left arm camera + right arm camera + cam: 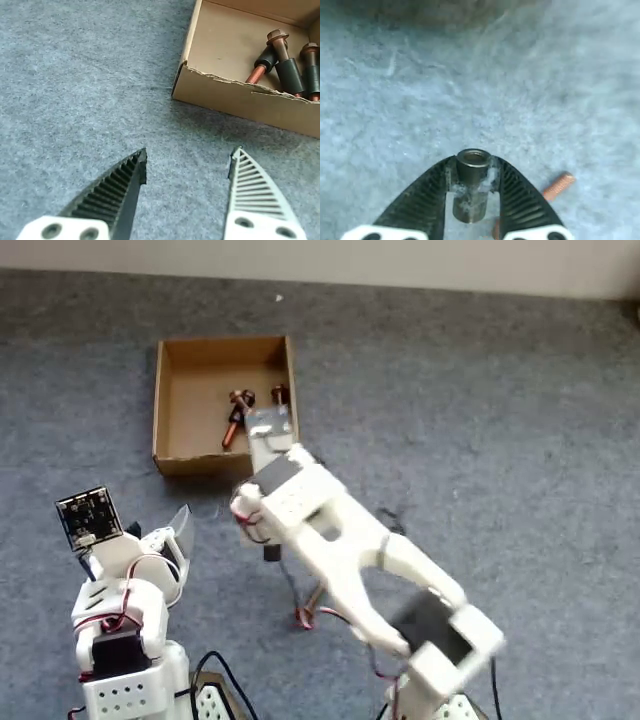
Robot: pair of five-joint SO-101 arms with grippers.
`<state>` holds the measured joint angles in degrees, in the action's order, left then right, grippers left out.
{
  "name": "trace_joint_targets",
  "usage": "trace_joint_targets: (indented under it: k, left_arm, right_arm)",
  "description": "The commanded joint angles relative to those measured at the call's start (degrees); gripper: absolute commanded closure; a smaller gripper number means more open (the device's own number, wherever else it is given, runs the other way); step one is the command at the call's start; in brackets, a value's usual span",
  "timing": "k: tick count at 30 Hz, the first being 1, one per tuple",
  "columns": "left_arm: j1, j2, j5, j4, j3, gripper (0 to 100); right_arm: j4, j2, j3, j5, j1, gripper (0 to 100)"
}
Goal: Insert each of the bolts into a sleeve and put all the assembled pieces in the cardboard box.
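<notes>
Gripping the sleeve: the right claw [472,162] is clenching a dark sleeve [471,187] between its fingers, with the open bore facing back up toward the wrist.
Lying loose: a bolt [559,185] is resting on the bench, as far as I can tell. Its threaded end is showing just past one finger, and its long axis is slanting off from the sleeve's rather than lining up with it.
Waiting arm: the left claw [189,152] is hanging released and empty over bare carpet, near the front wall of the cardboard box [235,97].
Sitting in the box: assembled pieces [287,70] are lying together against one side wall.
Judging the next move: the bolt is looking nearer the right arm, but that claw is full. The empty left one is probably needing to fetch it and aim it down the bore.
Surface and room: grey short-piled carpet is covering the bench [480,420], and a pale wall [400,258] is running along its far edge.
</notes>
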<state>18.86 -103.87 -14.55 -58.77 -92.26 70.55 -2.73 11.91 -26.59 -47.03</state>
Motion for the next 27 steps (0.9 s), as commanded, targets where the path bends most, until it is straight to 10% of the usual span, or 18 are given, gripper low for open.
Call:
trace_joint_targets:
  k: [1,13,27]
  left_arm:
    - [0.5,-0.4,0.5,0.8,0.3,72]
    - [-10.2,-0.1,12.1,0.4,2.4,72]
    - [-26.6,0.2,23.5,-18.3,22.2,72]
  right_arm:
    - [1.1,14.4,5.2,2.9,4.4,99.2]
    - [-2.3,43.6,30.5,3.6,28.6,99.3]
    - [-26.6,51.3,53.3,3.6,46.3,99.3]
